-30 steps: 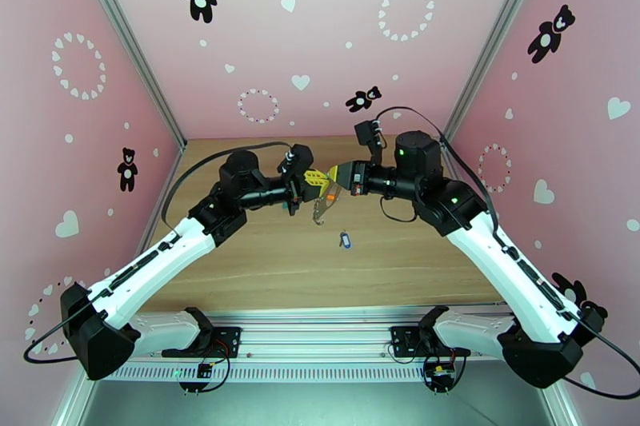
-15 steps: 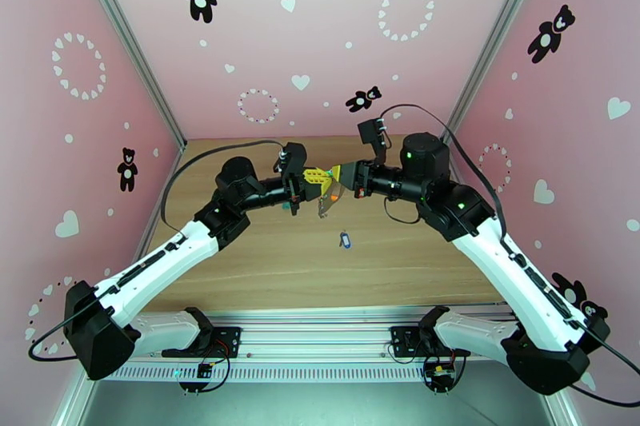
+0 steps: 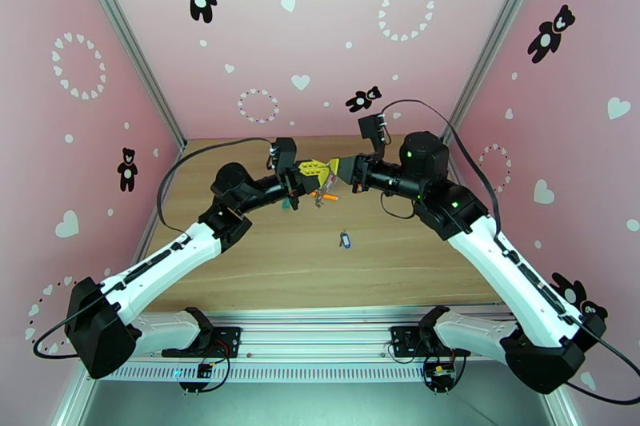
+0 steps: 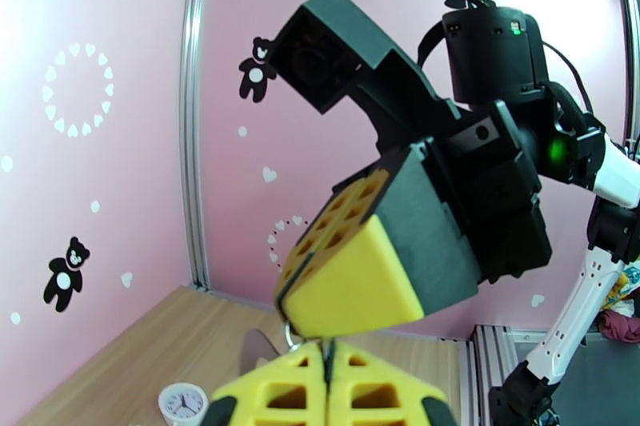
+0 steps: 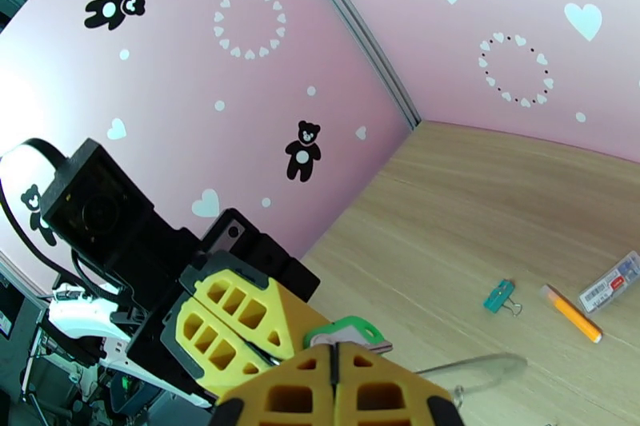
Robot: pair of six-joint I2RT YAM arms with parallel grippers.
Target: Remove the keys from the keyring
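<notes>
Both grippers meet tip to tip, raised above the wooden table [image 3: 264, 260]. My left gripper [image 3: 323, 173] is shut, and its tips seem to pinch the green-headed key [image 5: 346, 332]. My right gripper [image 3: 334, 171] is shut on the keyring [image 3: 319, 195], whose grey loop hangs below the tips and shows blurred in the right wrist view [image 5: 474, 370]. A small metal ring [image 4: 292, 333] sits at the right gripper's yellow fingertips [image 4: 352, 284]. The blue-headed key [image 3: 345, 240] lies loose on the table, nearer than the grippers.
An orange pen [image 5: 570, 312], a teal binder clip [image 5: 500, 296] and a small white packet [image 5: 612, 283] lie on the table beneath the grippers. A small white clock [image 4: 178, 404] stands further right. Pink walls close in the back and both sides.
Both grippers have risen a little and moved toward the back wall, still joined. The hanging keyring has come up with them. The blue key has not moved.
</notes>
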